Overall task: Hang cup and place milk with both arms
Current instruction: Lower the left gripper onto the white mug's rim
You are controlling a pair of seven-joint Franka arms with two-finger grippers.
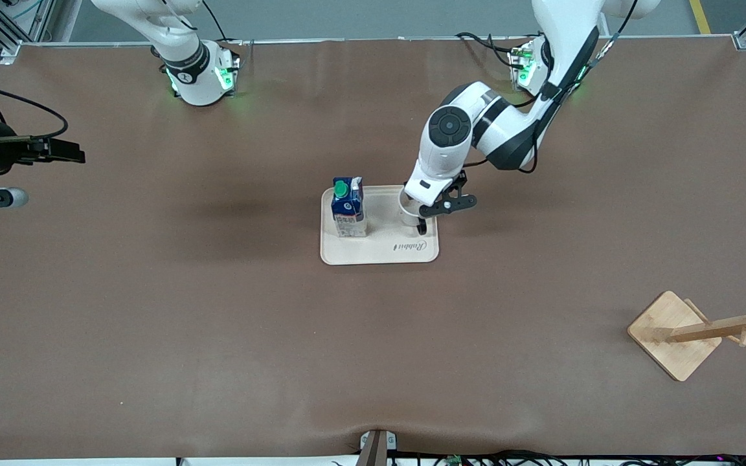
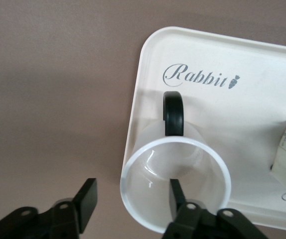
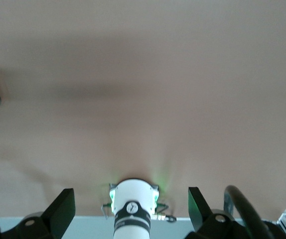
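- Tray [image 1: 379, 254], cream, sits mid-table; "Rabbit" lettering runs along its edge nearest the front camera.
- Milk [image 1: 348, 207] stands upright on the tray, toward the right arm's end. Long axis vertical, green cap on top.
- Cup [image 2: 175, 186] stands upright on the tray, toward the left arm's end, mouth up. Its black handle [image 2: 174, 113] points toward the "Rabbit" lettering, i.e. toward the front camera.
- Milk and cup are apart, bare tray between them.
- Left gripper [image 1: 422, 210] is down at the cup, fingers wide apart. One finger [image 2: 175, 194] is inside the cup mouth, the other [image 2: 86, 198] outside the wall over bare table, so the rim lies between them. Whether either pad touches the wall cannot be told. Nothing gripped.
- The left arm covers most of the cup in the front view.
- Rack [image 1: 703, 330], wooden with pegs on a square base, stands near the table edge at the left arm's end, nearer the front camera than the tray and well apart from it. Open table lies between.
- Right gripper [image 1: 56, 150] is moving over the table edge at the right arm's end, fingers [image 3: 63, 209] spread, empty.
- Brown table [image 1: 217, 323] is open around the tray on all sides.
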